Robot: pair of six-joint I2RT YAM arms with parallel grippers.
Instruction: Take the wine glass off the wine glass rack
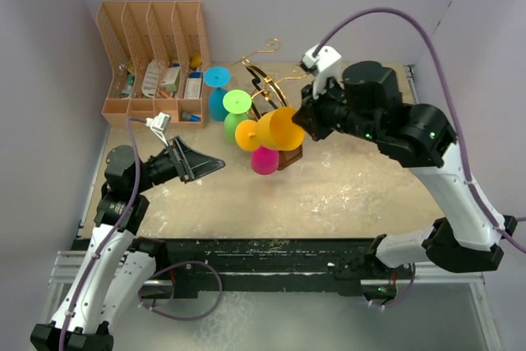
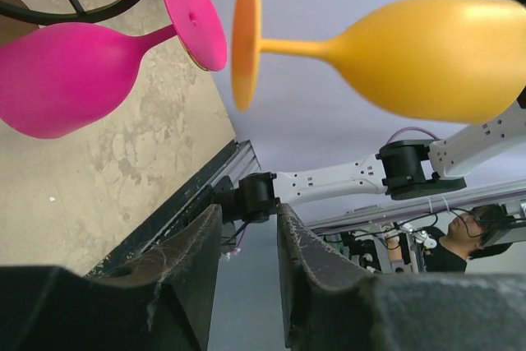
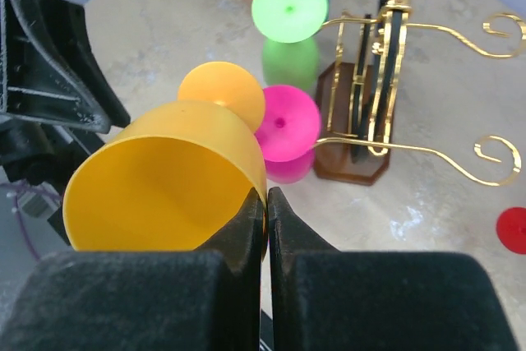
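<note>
The wine glass rack point(image 1: 269, 81), gold wire on a brown base point(image 3: 350, 162), stands mid-table. Blue point(image 1: 218, 92), green point(image 1: 237, 113) and pink point(image 1: 265, 160) glasses hang on its left side. My right gripper point(image 3: 267, 203) is shut on the rim of an orange wine glass point(image 3: 164, 195) and holds it on its side, left of the rack, with its foot point(image 1: 246, 135) clear of the gold arms. In the left wrist view the orange glass point(image 2: 427, 55) hangs in the air beside the pink glass point(image 2: 66, 71). My left gripper point(image 2: 246, 228) is open and empty, below and left of the glasses.
A tan slotted organiser point(image 1: 152, 55) with small items stands at the back left. A red glass foot point(image 3: 514, 232) shows right of the rack. The black rail point(image 1: 271, 256) runs along the table's near edge. Grey walls close in on both sides.
</note>
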